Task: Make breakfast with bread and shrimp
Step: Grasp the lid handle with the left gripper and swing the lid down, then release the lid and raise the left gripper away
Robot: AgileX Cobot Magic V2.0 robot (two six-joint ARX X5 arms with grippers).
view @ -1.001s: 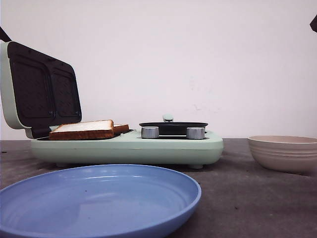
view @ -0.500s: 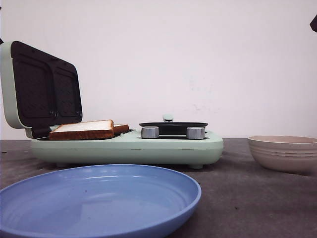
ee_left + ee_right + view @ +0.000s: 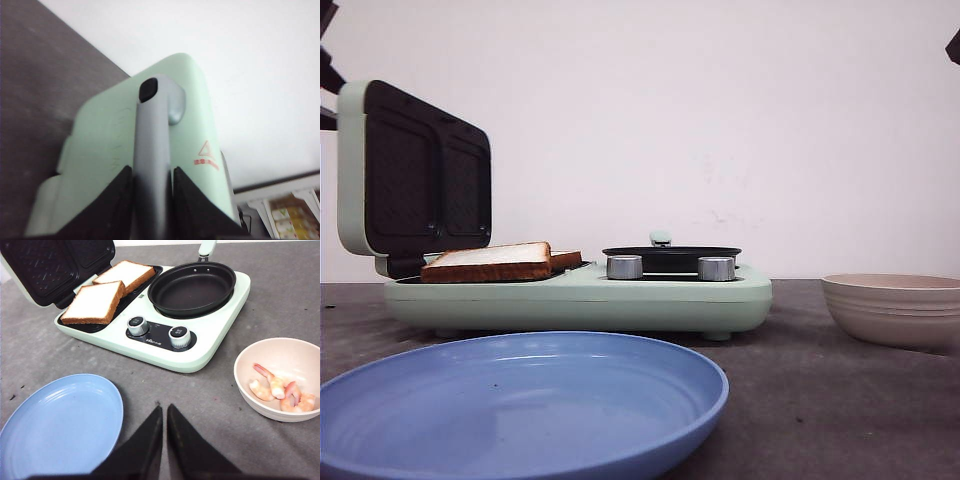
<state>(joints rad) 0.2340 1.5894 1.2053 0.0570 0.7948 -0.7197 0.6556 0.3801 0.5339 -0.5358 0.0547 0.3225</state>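
Even, soft light throughout; left wrist view blurred, white wall [image 3: 720, 120] overexposed

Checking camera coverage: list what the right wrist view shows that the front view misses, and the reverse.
Only the right wrist view shows the shrimp lying in the bowl, both slices of bread from above, the inside of the black pan, and the right gripper with its fingers together. Only the front view shows the lid standing nearly upright. Both show the green sandwich maker, its two knobs and the blue plate.
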